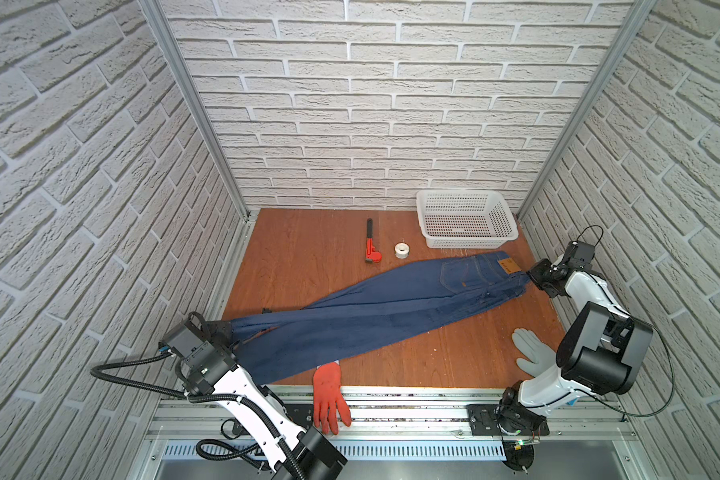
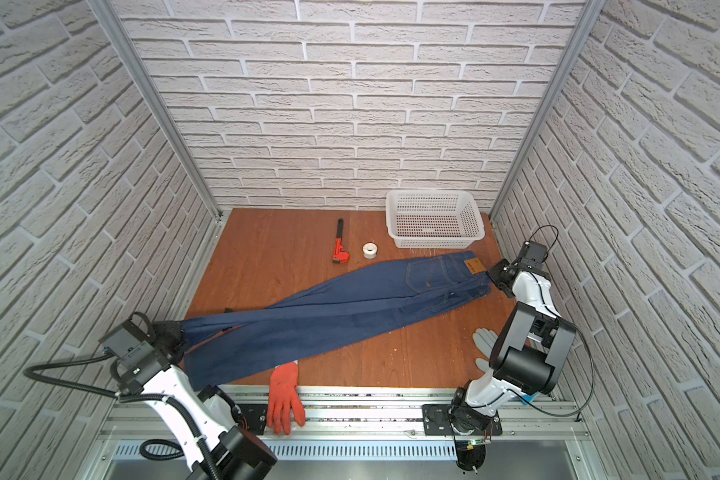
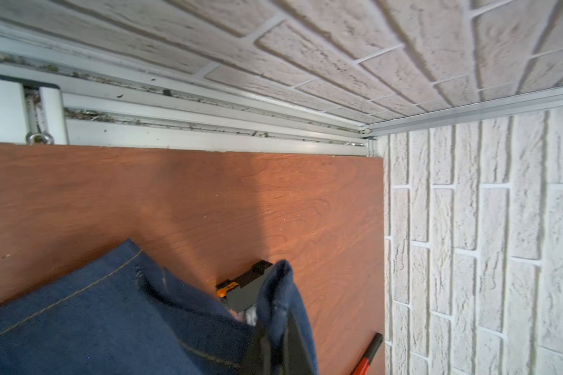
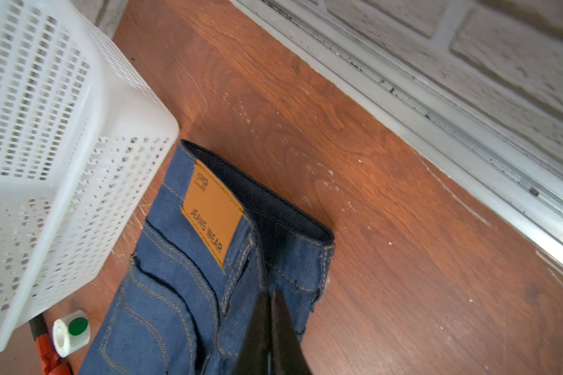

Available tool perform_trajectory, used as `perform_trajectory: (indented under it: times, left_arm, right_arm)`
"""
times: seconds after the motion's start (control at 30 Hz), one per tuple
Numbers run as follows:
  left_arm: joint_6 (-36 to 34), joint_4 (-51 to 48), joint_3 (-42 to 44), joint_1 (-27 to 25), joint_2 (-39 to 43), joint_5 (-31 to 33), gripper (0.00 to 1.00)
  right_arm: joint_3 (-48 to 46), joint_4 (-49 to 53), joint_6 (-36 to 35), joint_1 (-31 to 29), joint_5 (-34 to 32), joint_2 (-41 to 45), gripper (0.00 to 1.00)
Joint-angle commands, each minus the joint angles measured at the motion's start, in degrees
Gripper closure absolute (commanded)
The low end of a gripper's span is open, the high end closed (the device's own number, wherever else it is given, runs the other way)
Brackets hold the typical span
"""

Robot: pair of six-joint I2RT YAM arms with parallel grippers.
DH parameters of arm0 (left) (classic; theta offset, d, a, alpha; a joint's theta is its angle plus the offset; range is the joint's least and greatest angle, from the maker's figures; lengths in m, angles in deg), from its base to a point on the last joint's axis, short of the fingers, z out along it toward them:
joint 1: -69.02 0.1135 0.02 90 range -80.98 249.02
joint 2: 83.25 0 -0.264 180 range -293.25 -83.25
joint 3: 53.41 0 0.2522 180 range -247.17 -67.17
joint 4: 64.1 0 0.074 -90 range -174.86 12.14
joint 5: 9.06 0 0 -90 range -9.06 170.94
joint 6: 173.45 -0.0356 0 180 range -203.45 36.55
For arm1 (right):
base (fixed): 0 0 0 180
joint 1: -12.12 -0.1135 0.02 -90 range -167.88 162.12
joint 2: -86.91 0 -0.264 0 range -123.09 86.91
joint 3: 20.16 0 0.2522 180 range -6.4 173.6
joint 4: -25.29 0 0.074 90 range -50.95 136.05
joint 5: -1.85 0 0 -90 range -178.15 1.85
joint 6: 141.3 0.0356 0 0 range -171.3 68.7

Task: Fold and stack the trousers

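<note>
We see the trousers (image 1: 371,316) stretched diagonally across the desk (image 1: 308,249). Their waist lies just beside the white basket (image 1: 466,245) at the far right, and the legs run to the near left. Our right claw (image 4: 270,297) is clamped on the waistband and our left claw (image 1: 227,329) on a leg hem. The orange-red glove (image 1: 327,399) touches the near leg's edge.

Dark blue denim jeans with tan stitching (image 1: 371,320) stretched diagonally across wooden tabletop (image 1: 308,249); legs overlapped, waist patch upward.

The trousers (image 1: 375,316) lie stretched diagonally, left pincer (image 1: 227,330) gripping one hem, right pincer (image 1: 531,275) the waist.
</note>
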Motion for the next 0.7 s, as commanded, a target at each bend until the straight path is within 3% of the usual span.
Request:
perform_trajectory:
  times: [0.0,0.23,0.67]
  left_arm:
    - [0.6,2.0,-2.5,1.1,-0.5,-0.3,1.0]
    - [6.7,11.4,-3.2,1.8,-4.1,-0.9,1.0]
    - [9.1,21.9,-14.6,1.9,-16.8,-4.4,1.0]
  right_arm:
    - [3.3,-2.0,1.6,0.2,2.1,0.7,0.95]
    - [12.5,-1.3,3.4,-5.0,5.8,-6.3,0.94]
    - [27.8,-8.6,9.7,-10.8,12.2,-11.9,0.95]
